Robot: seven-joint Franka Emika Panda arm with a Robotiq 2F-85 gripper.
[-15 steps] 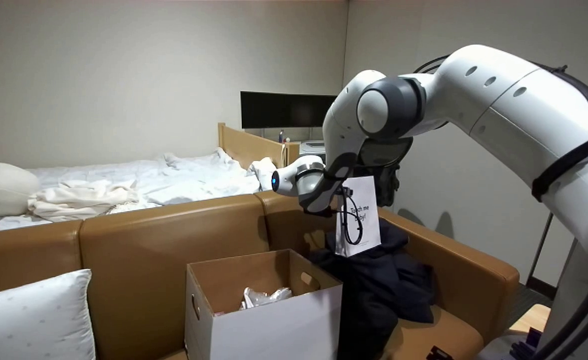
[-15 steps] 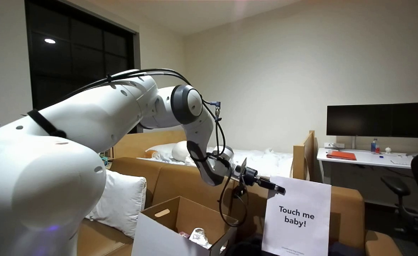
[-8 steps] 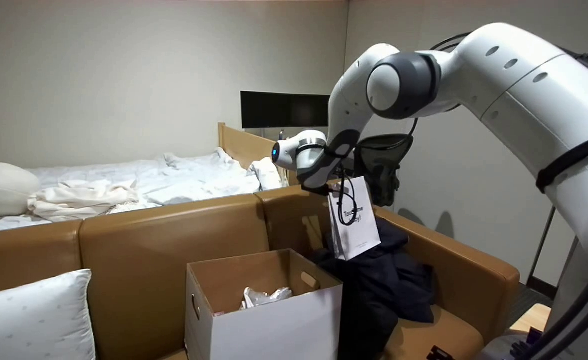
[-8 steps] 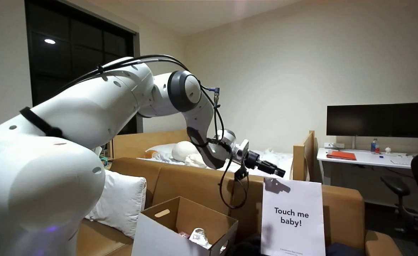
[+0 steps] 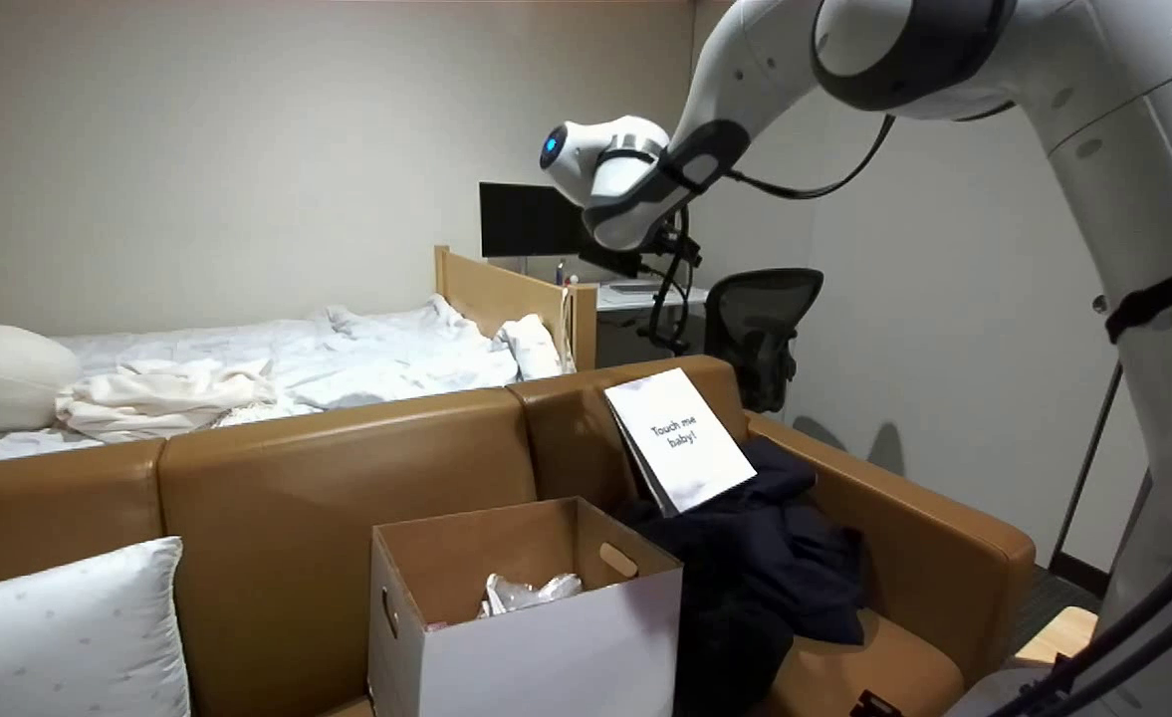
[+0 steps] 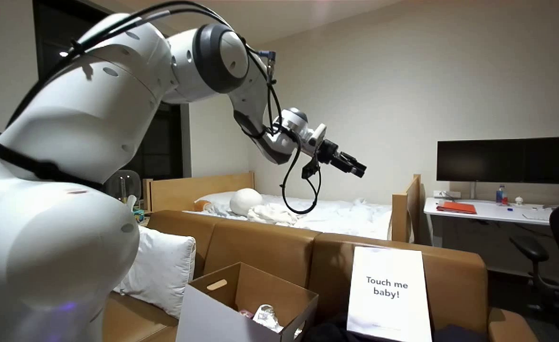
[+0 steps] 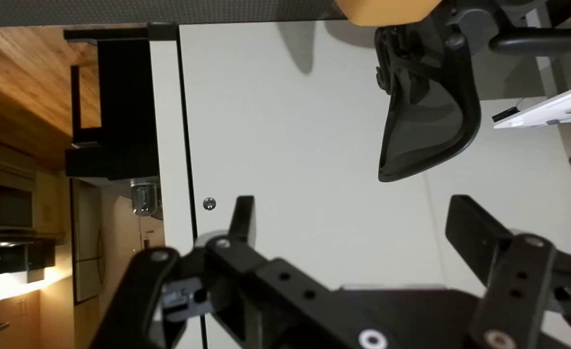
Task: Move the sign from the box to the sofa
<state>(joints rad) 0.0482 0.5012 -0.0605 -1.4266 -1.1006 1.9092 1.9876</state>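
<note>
The white sign (image 5: 682,440) (image 6: 386,304) leans back against the tan-brown sofa (image 5: 347,468) (image 6: 265,249), its lower edge by the dark cloth and its text facing out. To one side of it stands the box (image 5: 551,652) (image 6: 227,319), with crinkled silvery packaging inside. High above the sofa back, apart from the sign, is my gripper (image 6: 359,170). In the wrist view the gripper (image 7: 353,213) is open, its fingers wide apart and the pale wall and a black chair beyond them. The sign and the box do not show in that view.
Dark clothing (image 5: 755,558) lies between the box and the armrest (image 5: 904,508). A white pillow (image 5: 68,632) rests at the sofa's far end. Behind the sofa are a bed (image 6: 345,218), a desk (image 6: 493,209) with monitors, and a black chair (image 5: 765,329).
My gripper has opened, let go of the sign, and risen well above the sofa. The sign has tipped from nearly upright to leaning back on the cushion. The box has stayed put.
</note>
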